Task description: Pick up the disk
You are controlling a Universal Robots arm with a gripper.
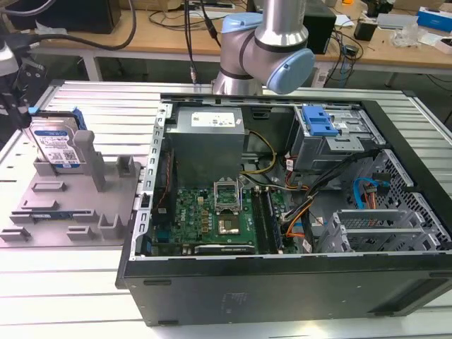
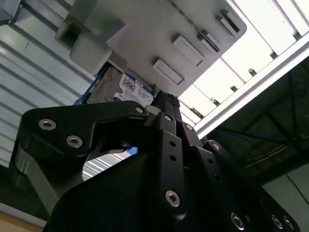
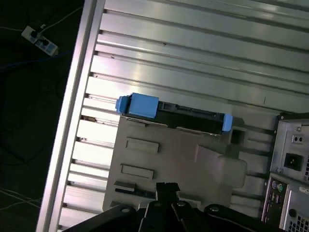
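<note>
While the disk (image 1: 56, 145) stood upright in the grey holder (image 1: 42, 212) at the exterior view's left, the gripper (image 3: 166, 187) hovered near it, jaws clenched on nothing.

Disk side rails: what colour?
Blue, clearest on the disk in the first wrist view.
</note>
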